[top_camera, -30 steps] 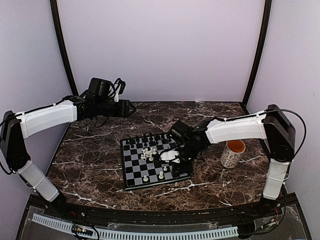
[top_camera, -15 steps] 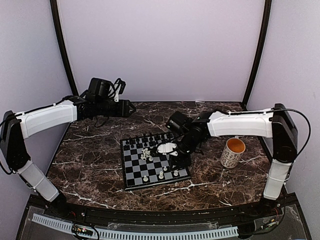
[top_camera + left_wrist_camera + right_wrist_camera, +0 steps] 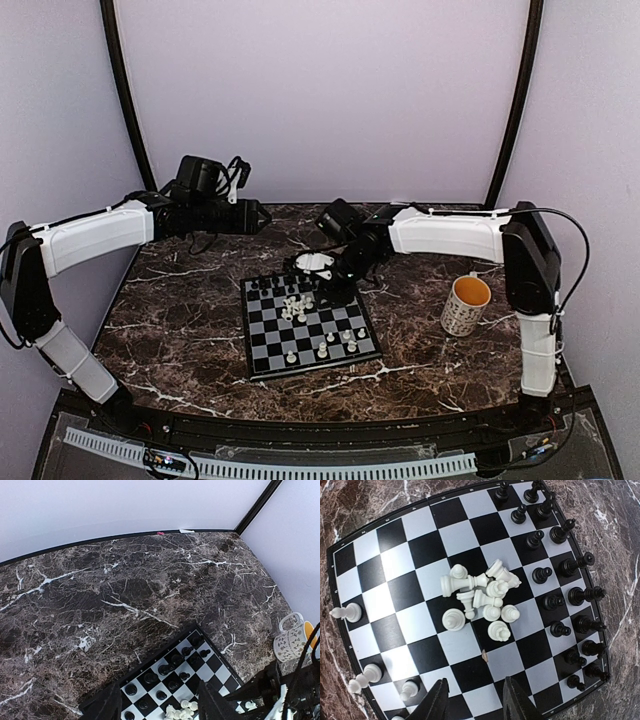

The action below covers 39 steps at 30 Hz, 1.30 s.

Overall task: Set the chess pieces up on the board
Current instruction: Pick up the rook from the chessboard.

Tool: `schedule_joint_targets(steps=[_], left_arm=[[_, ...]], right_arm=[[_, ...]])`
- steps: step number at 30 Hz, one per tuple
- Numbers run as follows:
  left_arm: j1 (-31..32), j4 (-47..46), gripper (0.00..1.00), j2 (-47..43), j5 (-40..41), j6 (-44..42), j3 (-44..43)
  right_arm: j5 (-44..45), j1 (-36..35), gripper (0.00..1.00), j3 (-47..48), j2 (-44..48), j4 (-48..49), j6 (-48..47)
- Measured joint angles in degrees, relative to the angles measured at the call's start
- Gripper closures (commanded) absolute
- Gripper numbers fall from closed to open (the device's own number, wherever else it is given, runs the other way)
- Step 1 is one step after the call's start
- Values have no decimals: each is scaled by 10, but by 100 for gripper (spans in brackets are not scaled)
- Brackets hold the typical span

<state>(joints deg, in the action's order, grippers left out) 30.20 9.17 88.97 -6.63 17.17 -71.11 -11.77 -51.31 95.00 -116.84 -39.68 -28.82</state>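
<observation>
Setup is underway: our right gripper (image 3: 475,705), jaws parted and empty, hovers over the board (image 3: 395,557). Next we pinch one chessman from the heap of white pieces (image 3: 495,587) at its centre. Our left gripper (image 3: 160,707) stands wide.

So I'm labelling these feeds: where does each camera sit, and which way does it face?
Top external: above and behind, facing down at table, board and mug; left arm and right arm show.
Left wrist: raised far left, facing across to the black pieces; left gripper at bottom.
Right wrist: over the board, facing down on the white pieces; right gripper at bottom.
Shared: all three show the board.
</observation>
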Motion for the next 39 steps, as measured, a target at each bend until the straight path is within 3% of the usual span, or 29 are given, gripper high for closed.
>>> schedule_joint_targets(steps=[13,24,33,39], left_arm=[[-1,1,45,0,-2,0,0],[-1,2,45,0,-5,0,0],[-1,2,45,0,-13,0,0],[-1,2,45,0,-14,0,0]], right_arm=[[5,8,54,101,-111,-9,24],[-2,19,69,120,-139,-16,32],[-16,20,67,123,-141,-20,35],[-22,20,73,131,-143,-21,34]])
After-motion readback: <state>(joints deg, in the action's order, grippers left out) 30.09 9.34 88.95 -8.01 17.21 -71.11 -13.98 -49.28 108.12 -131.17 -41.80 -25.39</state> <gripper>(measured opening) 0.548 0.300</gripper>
